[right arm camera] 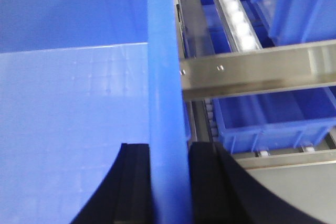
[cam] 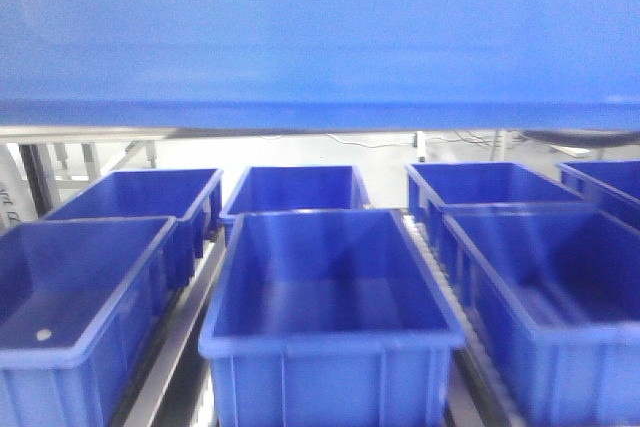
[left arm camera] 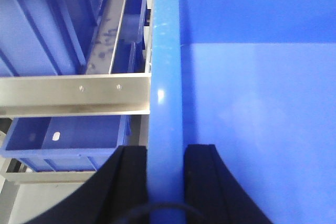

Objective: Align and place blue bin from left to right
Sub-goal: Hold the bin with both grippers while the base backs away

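Note:
The blue bin (cam: 320, 37) fills the top of the front view as a broad light-blue wall, held up above the rack. In the left wrist view my left gripper (left arm camera: 165, 148) is shut on the bin's left rim (left arm camera: 165, 66), one black finger (left arm camera: 131, 177) outside the wall and the other inside. In the right wrist view my right gripper (right arm camera: 169, 148) is shut on the right rim (right arm camera: 165, 51), its fingers (right arm camera: 210, 182) either side of the wall. The bin's smooth inside (left arm camera: 252, 103) shows nothing in it.
Several deeper-blue bins sit below on the rack: a middle one (cam: 330, 307), a left one (cam: 80, 297), a right one (cam: 560, 287), more behind (cam: 295, 187). Metal rack rails (left arm camera: 73, 93) (right arm camera: 262, 69) and a roller track (right arm camera: 233, 14) run close beside the held rims.

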You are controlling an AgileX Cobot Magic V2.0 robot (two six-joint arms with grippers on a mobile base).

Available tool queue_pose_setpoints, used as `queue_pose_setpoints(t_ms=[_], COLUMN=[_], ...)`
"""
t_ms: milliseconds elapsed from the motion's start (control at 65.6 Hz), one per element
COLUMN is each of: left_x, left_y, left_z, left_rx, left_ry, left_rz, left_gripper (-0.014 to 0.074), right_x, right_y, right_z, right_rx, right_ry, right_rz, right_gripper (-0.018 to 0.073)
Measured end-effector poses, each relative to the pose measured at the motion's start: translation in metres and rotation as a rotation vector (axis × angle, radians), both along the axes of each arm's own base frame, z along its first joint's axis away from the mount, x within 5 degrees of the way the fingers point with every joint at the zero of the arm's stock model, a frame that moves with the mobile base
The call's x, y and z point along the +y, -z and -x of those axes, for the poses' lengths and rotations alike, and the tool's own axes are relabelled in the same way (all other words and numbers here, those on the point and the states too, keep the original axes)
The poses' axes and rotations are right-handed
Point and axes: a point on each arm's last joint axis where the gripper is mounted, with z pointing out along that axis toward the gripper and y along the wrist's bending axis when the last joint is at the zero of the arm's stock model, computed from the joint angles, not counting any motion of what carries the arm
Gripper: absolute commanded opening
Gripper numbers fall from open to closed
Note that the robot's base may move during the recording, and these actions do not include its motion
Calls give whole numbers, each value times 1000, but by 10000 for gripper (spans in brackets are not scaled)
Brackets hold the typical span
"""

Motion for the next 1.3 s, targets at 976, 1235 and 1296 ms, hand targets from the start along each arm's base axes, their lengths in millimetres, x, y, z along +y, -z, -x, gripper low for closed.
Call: queue_pose_setpoints(t_ms=[976, 1235, 1296], left_x=[0, 0, 0], left_y=[0, 0, 0], left_z=[0, 0, 0], left_rx=[0, 1, 1], left_ry=[0, 1, 1], left_rz=[0, 1, 1], left_gripper=[-111, -111, -111], right_x=[0, -1, -1], right_y=[0, 1, 1], right_z=[0, 0, 0], right_rx=[1, 9, 9], right_ry=[3, 9, 9], right_rz=[4, 9, 9], right_gripper=[-81, -81, -81])
